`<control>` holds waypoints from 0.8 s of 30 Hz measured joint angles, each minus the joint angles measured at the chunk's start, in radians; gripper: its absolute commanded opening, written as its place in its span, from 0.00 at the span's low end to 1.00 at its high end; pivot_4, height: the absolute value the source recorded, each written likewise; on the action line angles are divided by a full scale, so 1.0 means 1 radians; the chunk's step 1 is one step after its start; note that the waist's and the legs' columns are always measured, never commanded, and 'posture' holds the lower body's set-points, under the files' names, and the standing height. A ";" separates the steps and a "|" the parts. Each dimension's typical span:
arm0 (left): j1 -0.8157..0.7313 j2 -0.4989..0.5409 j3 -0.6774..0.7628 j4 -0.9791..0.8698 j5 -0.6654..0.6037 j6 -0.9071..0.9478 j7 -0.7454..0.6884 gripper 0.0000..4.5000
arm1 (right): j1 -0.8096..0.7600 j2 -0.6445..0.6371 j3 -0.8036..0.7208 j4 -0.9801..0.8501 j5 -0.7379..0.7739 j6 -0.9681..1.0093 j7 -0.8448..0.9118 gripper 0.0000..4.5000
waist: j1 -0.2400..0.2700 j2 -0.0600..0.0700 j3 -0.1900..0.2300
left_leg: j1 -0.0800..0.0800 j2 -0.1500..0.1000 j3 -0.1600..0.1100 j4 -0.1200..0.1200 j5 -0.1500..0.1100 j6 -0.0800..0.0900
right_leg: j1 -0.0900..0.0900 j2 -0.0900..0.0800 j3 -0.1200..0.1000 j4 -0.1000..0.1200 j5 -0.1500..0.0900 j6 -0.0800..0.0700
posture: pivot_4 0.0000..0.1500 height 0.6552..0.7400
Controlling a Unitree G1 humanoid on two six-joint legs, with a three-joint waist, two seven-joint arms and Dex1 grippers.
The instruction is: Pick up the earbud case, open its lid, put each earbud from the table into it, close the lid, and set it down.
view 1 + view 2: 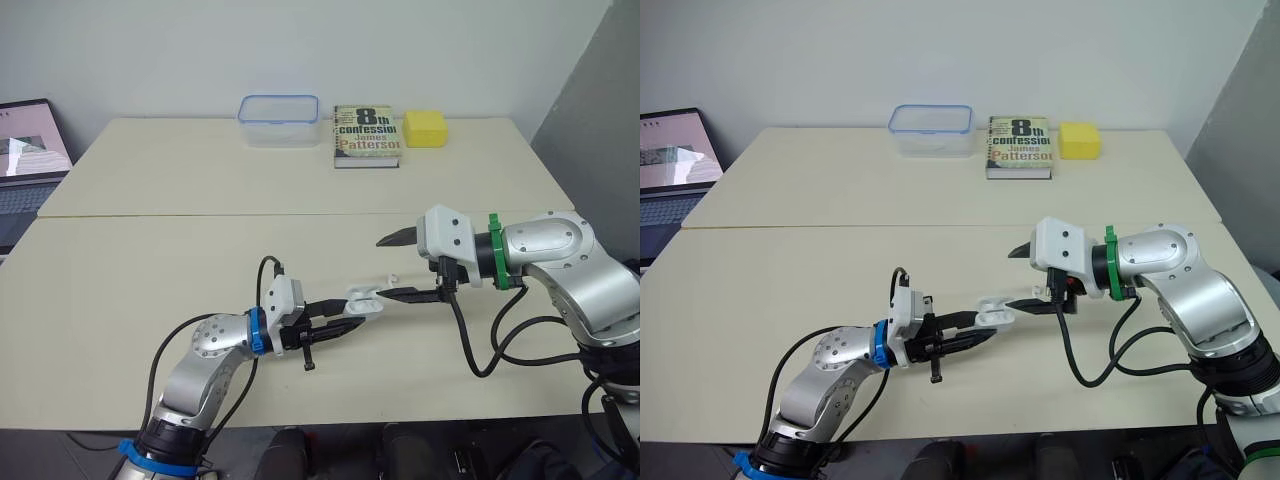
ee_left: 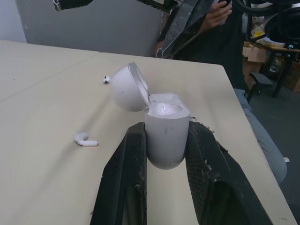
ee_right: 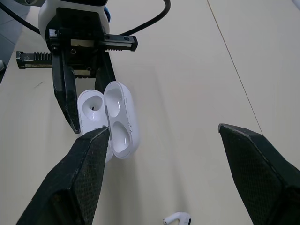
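My left gripper [image 1: 352, 312] is shut on the white earbud case [image 1: 365, 300] and holds it just above the table with its lid [image 2: 129, 89] swung open. The case body [image 2: 164, 131] sits between the two black fingers [image 2: 129, 159]. My right gripper [image 1: 383, 268] is open, and its lower fingertip [image 3: 101, 136] is right beside the open lid. One white earbud [image 2: 86, 139] lies on the table beside the case. A second earbud [image 2: 106, 79] lies a little farther off.
At the far edge of the table stand a clear plastic container [image 1: 278, 120], a book [image 1: 366, 135] and a yellow block [image 1: 426, 128]. A laptop [image 1: 30, 160] sits at the far left. A person [image 2: 225, 18] is beyond the table's end in the left wrist view.
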 measured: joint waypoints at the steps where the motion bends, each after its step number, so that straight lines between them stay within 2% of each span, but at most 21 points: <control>1: 0.000 0.000 0.000 0.000 0.001 -0.005 0.001 0.17 | 0.000 0.000 -0.003 0.000 0.000 0.000 0.000 0.86 | 0.000 0.000 0.000 | 0.000 0.000 0.000 0.000 0.000 0.000 | 0.000 0.000 0.000 0.000 0.000 0.000 | 1.00 0.99; 5: -0.005 -0.030 0.011 0.024 0.031 -0.068 0.046 0.17 | 0.000 -0.002 -0.007 0.000 0.001 -0.001 0.000 0.86 | 0.001 0.000 0.000 | 0.000 0.000 0.000 0.000 0.000 0.000 | 0.000 0.000 0.000 0.000 0.000 0.000 | 1.00 0.99; 11: -0.055 -0.125 0.117 0.120 0.154 -0.268 0.281 0.17 | 0.035 -0.011 -0.097 -0.005 0.022 -0.038 -0.023 0.86 | 0.004 0.000 0.000 | 0.000 0.000 0.000 0.000 0.000 0.000 | 0.000 0.000 0.000 -0.001 0.000 0.000 | 1.00 0.99; 20: 0.103 -0.186 0.254 0.077 0.308 -0.389 0.615 0.17 | 0.312 -0.084 -0.313 -0.069 0.088 -0.058 -0.043 0.86 | 0.023 -0.001 0.000 | 0.000 0.000 0.001 0.000 0.000 0.000 | 0.002 -0.001 -0.001 -0.001 0.000 0.000 | 1.00 0.99; 24: 0.146 -0.197 0.285 0.057 0.316 -0.378 0.691 0.17 | 0.455 -0.139 -0.440 -0.072 0.102 -0.042 -0.050 0.86 | 0.030 -0.001 0.000 | 0.000 0.000 0.002 0.000 0.000 0.000 | 0.002 -0.001 -0.001 -0.002 0.000 0.000 | 1.00 0.99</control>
